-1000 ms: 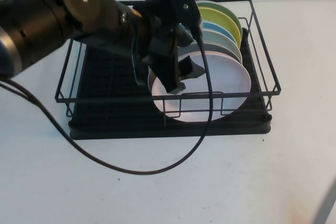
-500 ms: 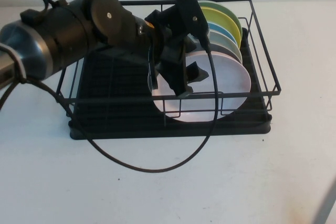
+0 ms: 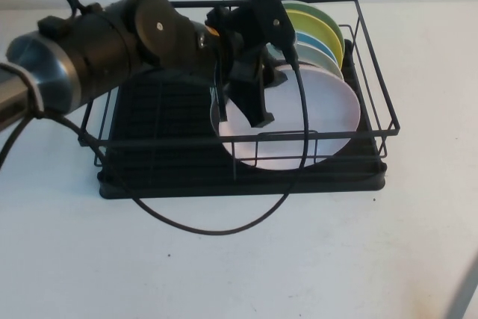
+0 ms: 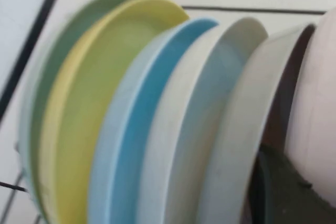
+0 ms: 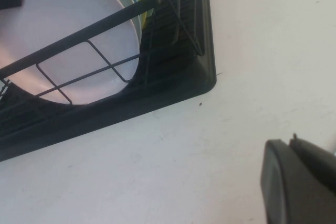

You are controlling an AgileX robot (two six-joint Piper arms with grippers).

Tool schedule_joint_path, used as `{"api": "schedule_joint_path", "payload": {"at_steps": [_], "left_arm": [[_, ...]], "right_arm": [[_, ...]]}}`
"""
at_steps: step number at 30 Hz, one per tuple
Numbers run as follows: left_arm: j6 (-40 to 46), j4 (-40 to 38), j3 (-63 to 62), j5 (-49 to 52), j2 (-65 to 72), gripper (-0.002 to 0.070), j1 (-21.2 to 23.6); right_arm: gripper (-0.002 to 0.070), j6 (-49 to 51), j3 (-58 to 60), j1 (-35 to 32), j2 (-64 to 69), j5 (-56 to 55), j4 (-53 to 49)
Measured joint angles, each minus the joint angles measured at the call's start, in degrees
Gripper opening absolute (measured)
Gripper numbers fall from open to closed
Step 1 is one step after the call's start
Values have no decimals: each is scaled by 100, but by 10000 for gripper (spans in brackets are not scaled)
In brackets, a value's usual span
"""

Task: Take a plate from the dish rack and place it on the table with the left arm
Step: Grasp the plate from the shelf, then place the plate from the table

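The pale pink plate (image 3: 314, 121) stands on edge at the front of the stack in the black wire dish rack (image 3: 157, 110). My left gripper (image 3: 258, 95) reaches down over the plate's upper left rim and is shut on it, one black finger (image 3: 256, 106) lying across the plate's face and the other hidden behind it. In the left wrist view the pink plate (image 4: 320, 103) fills the right edge, with a dark finger (image 4: 283, 192) between it and the grey plate behind. My right gripper (image 5: 286, 177) hangs over the white table (image 3: 299, 259), right of the rack.
Behind the pink plate stand a grey-blue plate (image 3: 317, 59), a blue plate (image 3: 310, 41) and a yellow-green plate (image 3: 317, 20). The left arm's black cable (image 3: 224, 229) loops over the rack's front rail onto the table. The rack's corner (image 5: 205, 77) is near the right gripper.
The left gripper sank onto the pink plate's rim; its second finger went out of sight behind the plate. The plate's top edge has shifted up slightly. The right arm is still.
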Motion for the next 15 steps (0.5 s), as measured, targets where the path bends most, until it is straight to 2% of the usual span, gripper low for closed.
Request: {"api": "schedule_joint_path", "payload": {"at_steps": [11,13,15], "left_arm": [[-46,-22,0,-337,-1513,57,-12],[-434,-33,0,-411,-1878,57,-1],[-1194,-34,-2,-370,-2175,57,40]], "right_arm": [[-18,0,0,0,0,0,0],[-18,0,0,0,0,0,0],[-18,0,0,0,0,0,0]]}}
